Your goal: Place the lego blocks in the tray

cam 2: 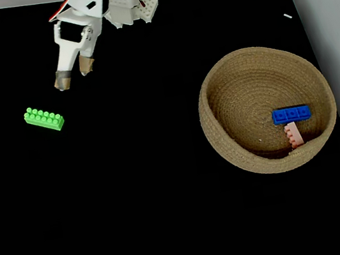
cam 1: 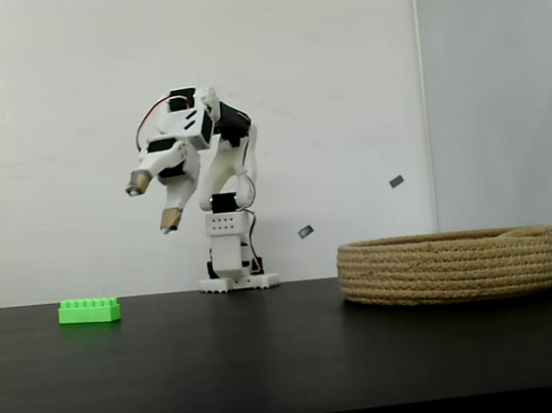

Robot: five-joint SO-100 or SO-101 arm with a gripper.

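A long green lego block (cam 1: 89, 310) (cam 2: 44, 119) lies on the black table at the left. The round coiled-rope tray (cam 1: 450, 265) (cam 2: 215, 88) stands at the right; inside it lie a blue block (cam 2: 291, 114) and a small pale pink block (cam 2: 295, 134), touching each other. My gripper (cam 1: 154, 200) (cam 2: 74, 75) hangs in the air above the table, up and to the right of the green block. Its fingers are spread apart, open, with nothing between them.
The arm's white base (cam 1: 237, 271) (cam 2: 131, 7) stands at the back of the table against a white wall. Small grey marks (cam 1: 305, 231) are stuck on the wall. The table's right edge runs just beyond the tray.
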